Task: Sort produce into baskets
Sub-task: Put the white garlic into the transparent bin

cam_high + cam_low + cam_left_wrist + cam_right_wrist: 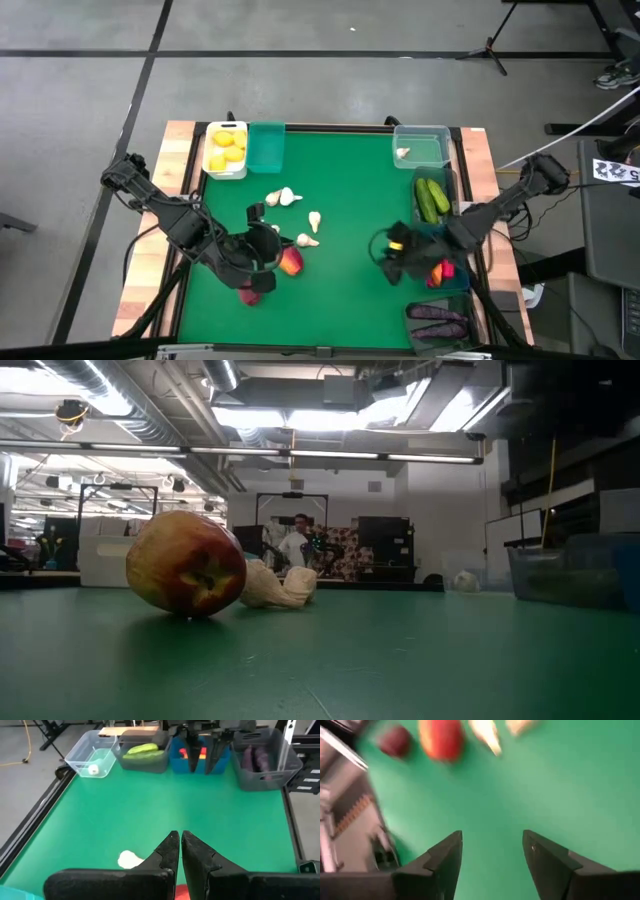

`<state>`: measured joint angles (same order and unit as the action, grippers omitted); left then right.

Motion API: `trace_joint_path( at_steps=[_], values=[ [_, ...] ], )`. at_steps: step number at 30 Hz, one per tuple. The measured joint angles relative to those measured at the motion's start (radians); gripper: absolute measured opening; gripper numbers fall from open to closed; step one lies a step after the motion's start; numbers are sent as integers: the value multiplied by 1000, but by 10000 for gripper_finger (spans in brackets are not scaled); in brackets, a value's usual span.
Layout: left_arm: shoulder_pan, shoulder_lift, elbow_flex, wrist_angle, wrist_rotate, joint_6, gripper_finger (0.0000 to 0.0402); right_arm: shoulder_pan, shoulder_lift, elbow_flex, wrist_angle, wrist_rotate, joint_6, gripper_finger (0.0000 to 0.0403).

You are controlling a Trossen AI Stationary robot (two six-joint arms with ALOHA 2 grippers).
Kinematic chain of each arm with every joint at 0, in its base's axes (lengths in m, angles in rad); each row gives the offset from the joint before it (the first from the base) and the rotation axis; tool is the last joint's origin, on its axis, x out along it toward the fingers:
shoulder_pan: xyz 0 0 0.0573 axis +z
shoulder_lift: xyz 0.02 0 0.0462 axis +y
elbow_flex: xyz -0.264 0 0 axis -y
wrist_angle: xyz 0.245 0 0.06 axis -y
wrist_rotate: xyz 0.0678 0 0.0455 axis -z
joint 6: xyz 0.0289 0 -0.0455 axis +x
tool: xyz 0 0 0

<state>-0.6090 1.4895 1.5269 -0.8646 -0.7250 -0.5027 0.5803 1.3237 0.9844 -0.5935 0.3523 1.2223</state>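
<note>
My left gripper [272,252] [180,846] is shut and holds nothing. It hangs above the green mat, over a red apple [290,262] [187,563] and beside a garlic bulb [130,860]. My right gripper [385,258] [492,851] is open with only bare mat between its fingers, just left of the blue basket [447,272]. The apple [440,739], a dark red fruit [250,295] [395,741] and several garlic bulbs [281,197] lie loose on the mat.
At the far edge stand a white basket of lemons [226,148], a teal basket [266,146] and a clear basket [421,146] with one garlic. Along the right edge stand a grey basket of cucumbers [433,198], the blue one and a grey one with eggplants [438,320].
</note>
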Motion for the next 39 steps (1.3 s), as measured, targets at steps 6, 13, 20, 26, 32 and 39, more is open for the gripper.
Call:
trace_joint_path(
  at_steps=[6,13,20,26,32,39],
  values=[
    [-14,0,0,-45,-3,-25,17,-186,113,1,358,12,-423,209],
    [-77,-25,0,-140,-186,-130,17,-377,347,53,501,-121,-552,209],
    [-178,-103,0,-298,-299,-293,17,-453,550,255,375,-109,-577,209],
    [-249,-126,-52,-309,-291,-329,17,-479,664,442,152,-19,-557,209],
    [-282,-129,-164,-163,-248,-331,18,-500,720,532,86,-20,-570,209],
    [-288,-129,-212,-63,-246,-326,18,-505,725,536,63,-40,-573,209]
  ],
)
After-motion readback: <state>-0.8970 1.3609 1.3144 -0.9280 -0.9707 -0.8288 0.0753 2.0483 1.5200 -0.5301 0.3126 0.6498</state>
